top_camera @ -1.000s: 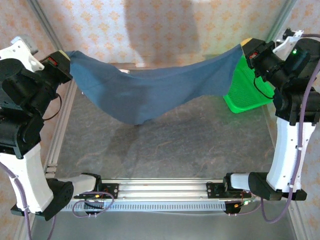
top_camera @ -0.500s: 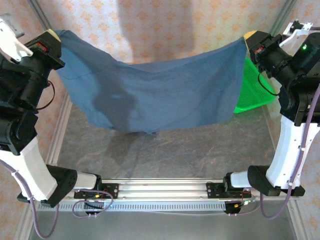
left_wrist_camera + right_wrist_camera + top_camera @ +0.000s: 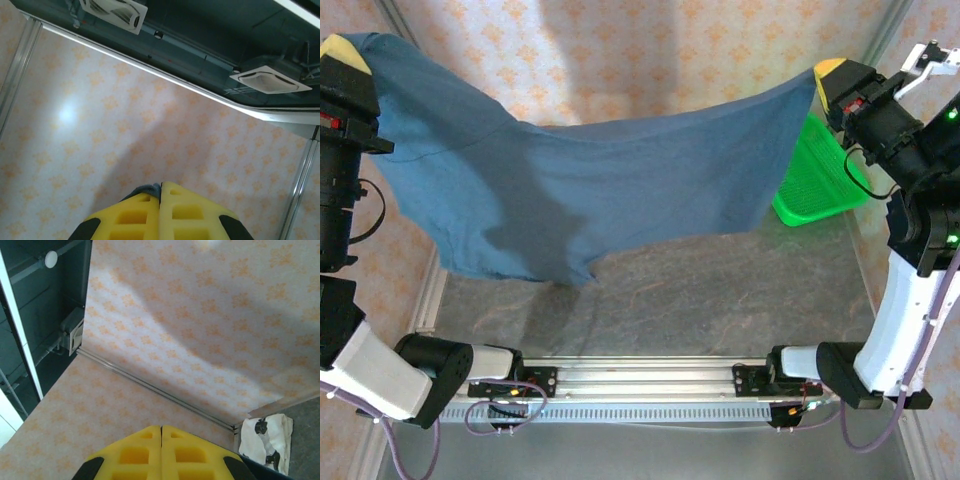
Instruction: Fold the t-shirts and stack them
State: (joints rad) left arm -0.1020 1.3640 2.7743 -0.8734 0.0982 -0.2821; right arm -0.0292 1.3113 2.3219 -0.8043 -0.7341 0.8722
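As I watch from above, the soft navy t-shirt (image 3: 590, 190) hangs as a broad, creased sheet, corners pinched in the left gripper (image 3: 345, 52) and right gripper (image 3: 828, 70), jaws closed.

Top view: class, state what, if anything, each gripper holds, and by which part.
Both hold the blue t-shirt, hanging spread above the table: the left gripper pinches its upper left corner, the right gripper its upper right corner.

Top camera overlooks table (image 3: 720, 290); wrist cameras face up, sharing wall (image 3: 200, 315).
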